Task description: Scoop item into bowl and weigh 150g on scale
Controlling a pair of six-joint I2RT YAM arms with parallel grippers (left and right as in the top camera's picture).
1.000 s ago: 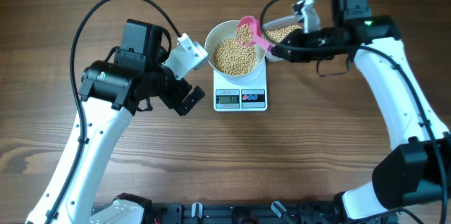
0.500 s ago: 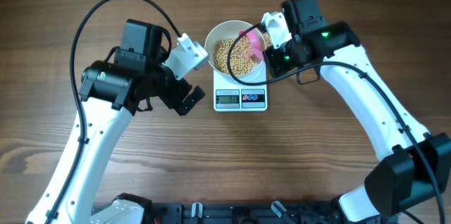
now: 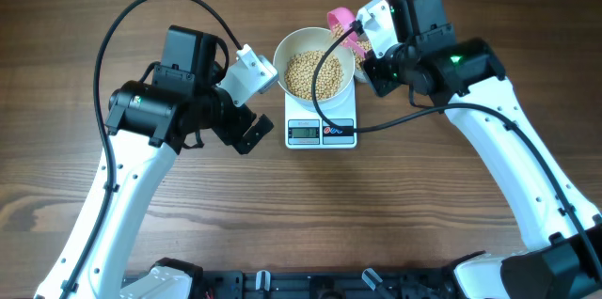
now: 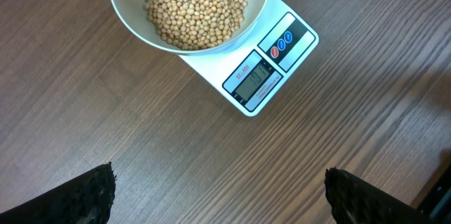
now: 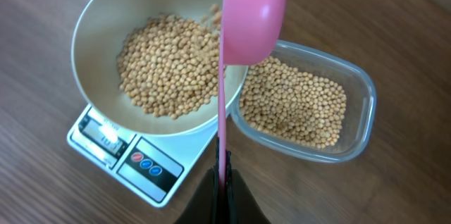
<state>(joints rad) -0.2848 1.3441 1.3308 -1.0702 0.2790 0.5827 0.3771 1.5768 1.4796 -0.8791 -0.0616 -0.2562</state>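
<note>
The white bowl (image 3: 282, 51) stands on the scale (image 3: 321, 132), about half full of tan beans (image 3: 312, 73). My right gripper (image 3: 365, 50) is shut on the thin handle of a pink scoop (image 3: 340, 21). In the right wrist view the scoop (image 5: 252, 20) hangs over the bowl's (image 5: 91, 20) right rim and the tub's near end, its back towards the camera. The right gripper (image 5: 223, 182) pinches the handle low down. A few beans (image 5: 211, 14) blur beside the scoop. My left gripper (image 4: 220, 196) is open over bare wood, left of the scale (image 4: 271, 62).
A clear plastic tub (image 5: 356, 129) with more beans (image 5: 296, 104) sits just right of the bowl, touching the scale's corner. In the overhead view my right wrist mostly covers it. A black cable (image 3: 324, 55) loops over the bowl. Bare wood surrounds everything.
The right gripper turned almost in place, tipping the loaded scoop at the bowl's right rim. The left arm has not moved.
</note>
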